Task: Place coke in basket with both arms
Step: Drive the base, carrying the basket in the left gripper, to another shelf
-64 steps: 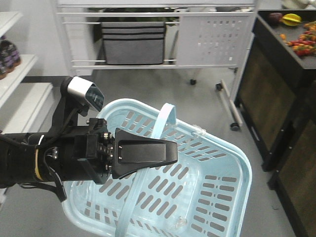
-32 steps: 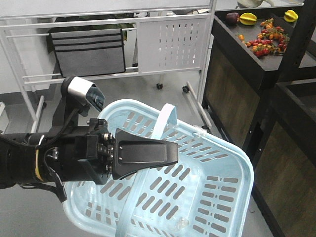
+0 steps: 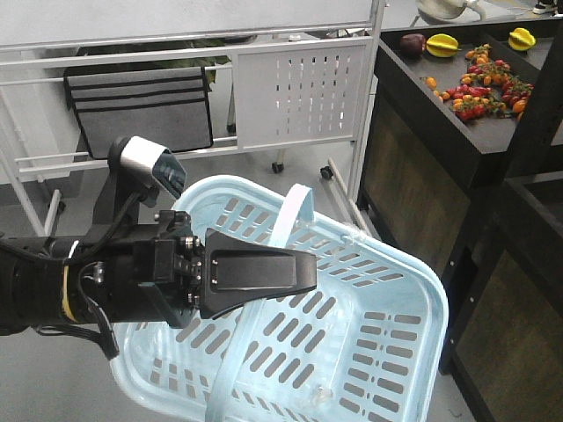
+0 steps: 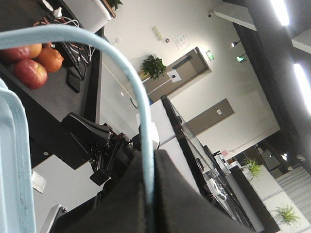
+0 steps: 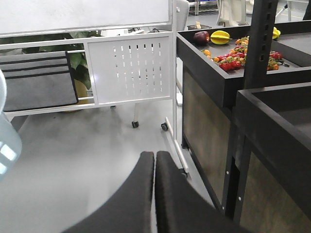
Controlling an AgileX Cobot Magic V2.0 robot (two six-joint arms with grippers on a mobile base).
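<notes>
My left gripper (image 3: 303,272) is shut on the handle (image 3: 290,215) of a light blue plastic basket (image 3: 422,281) and holds it off the floor. The basket looks empty. In the left wrist view the thin blue handle (image 4: 131,73) runs between my closed black fingers (image 4: 170,194). My right gripper (image 5: 154,154) is shut and empty, pointing at the grey floor, and a bit of the basket (image 5: 6,141) shows at its left edge. No coke shows in any view.
A black shelf unit with fruit on top (image 3: 475,83) stands close on the right, also in the right wrist view (image 5: 228,82). A white wheeled rack (image 3: 299,88) with a grey fabric bin (image 3: 141,105) stands behind. Grey floor lies between them.
The background has slid left: the white rack moved left and the black fruit shelf came nearer on the right. My left arm and the basket keep the same pose in the frame.
</notes>
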